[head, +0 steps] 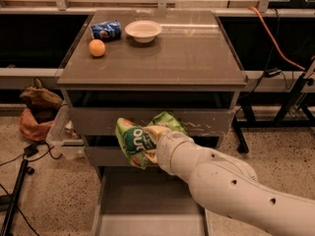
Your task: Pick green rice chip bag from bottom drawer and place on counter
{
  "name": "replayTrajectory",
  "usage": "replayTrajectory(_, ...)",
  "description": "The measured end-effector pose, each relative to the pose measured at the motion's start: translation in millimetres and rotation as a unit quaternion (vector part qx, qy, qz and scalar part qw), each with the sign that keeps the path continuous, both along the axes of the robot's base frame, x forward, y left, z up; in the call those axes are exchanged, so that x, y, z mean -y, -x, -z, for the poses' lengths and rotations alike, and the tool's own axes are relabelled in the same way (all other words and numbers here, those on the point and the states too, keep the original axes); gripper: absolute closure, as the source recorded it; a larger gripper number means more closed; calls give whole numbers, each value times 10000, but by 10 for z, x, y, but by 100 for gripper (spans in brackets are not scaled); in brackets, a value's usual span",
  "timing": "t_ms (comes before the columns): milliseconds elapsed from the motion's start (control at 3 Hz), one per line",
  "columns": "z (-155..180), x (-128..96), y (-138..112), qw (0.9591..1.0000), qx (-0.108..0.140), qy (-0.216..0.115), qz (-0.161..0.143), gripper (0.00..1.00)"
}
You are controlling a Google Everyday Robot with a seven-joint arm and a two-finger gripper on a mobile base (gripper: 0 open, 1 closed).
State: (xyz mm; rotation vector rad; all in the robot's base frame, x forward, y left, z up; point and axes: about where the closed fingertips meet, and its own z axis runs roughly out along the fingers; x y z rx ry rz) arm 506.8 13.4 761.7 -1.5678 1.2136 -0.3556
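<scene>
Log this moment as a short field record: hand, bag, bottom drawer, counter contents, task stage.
hand: in front of the cabinet, gripping the green rice chip bag, only its fingertips hidden by it
green rice chip bag: held in the air above the bottom drawer, before the scratched drawer front, below counter level
bottom drawer: pulled open
counter: carries an orange, a blue can and a white bowl at its back left
task stage: bag out of the drawer, not yet placed

Dim light falls on a speckled terrazzo floor [54,200], dark benches [29,73] with pale rails flank the grey cabinet [88,119] (the gripper [152,144] hangs at its front), a black stand [290,104] rises at right, and cables [12,159] trail at left.
</scene>
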Motion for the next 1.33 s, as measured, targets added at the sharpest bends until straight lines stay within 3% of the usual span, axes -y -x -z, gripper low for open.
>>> replayTrajectory(333,-1,0,0,10000,1,1,0,100)
replayTrajectory(667,-219,0,-71,9995,188,238,-68,100)
replayTrajectory(1000,-710,-45,-350,9955,575,679,-336,100)
replayTrajectory(1333,-1223,-37,-842,9913,770,935,-513,100)
